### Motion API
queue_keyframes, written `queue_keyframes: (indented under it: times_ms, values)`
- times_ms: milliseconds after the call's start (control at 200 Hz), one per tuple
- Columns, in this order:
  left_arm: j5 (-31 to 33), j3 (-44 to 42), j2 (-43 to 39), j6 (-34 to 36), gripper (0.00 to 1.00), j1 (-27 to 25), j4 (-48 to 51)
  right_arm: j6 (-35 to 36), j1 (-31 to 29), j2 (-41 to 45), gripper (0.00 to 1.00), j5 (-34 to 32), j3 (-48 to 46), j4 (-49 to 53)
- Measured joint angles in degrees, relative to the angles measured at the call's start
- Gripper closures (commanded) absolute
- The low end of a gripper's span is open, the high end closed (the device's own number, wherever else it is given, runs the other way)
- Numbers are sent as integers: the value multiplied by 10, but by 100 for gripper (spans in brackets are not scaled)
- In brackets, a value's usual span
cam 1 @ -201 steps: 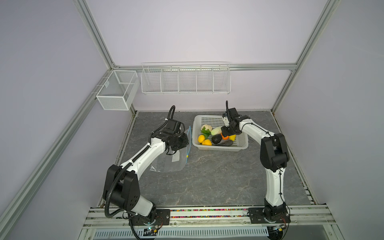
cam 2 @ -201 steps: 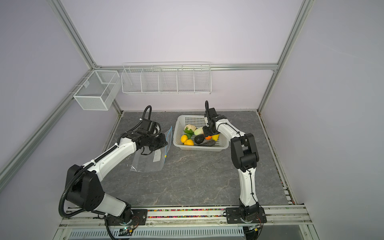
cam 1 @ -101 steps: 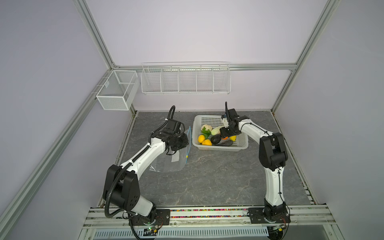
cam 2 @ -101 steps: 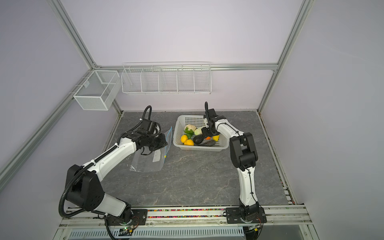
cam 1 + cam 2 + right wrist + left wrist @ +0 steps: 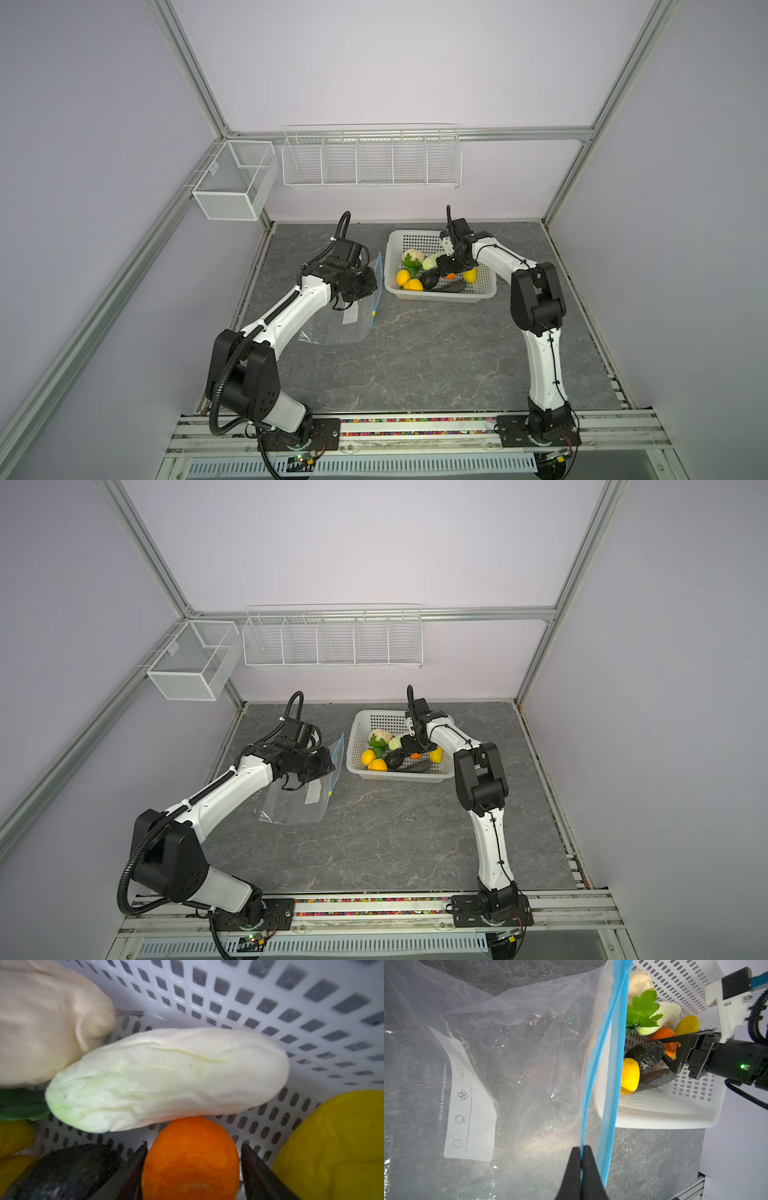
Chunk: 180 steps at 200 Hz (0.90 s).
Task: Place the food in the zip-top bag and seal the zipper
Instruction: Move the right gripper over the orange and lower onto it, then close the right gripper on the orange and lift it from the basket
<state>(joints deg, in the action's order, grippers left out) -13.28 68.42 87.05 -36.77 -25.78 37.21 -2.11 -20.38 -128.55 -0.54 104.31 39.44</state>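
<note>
Basket (image 5: pixel 440 296), seemingly bag (image 5: pixel 340 328), on tabletop (image 5: pixel 415 365)

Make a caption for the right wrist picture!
Right gripper straddling the orange beside the white cabbage in the basket.

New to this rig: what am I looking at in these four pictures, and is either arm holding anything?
A left arm and a right arm stand on a rail at the table front. Two pictures look down from overhead cameras; two come from cameras on the arms' wrists. On the table are a clear bag and a basket of toy food. The left gripper is shut on the bag's blue zipper, holding the mouth up. The right gripper is down in the basket, fingers open either side of an orange, seemingly not gripping it.
</note>
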Motion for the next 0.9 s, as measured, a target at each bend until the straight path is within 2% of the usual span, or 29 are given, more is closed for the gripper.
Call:
queue_keyframes:
  times_ms: [500, 900]
  values:
    - [0, 0, 0, 0, 100, 0, 0, -5, 0, 0, 42, 2, 0, 0]
    - [0, 0, 0, 0, 100, 0, 0, -11, 0, 0, 47, 4, 0, 0]
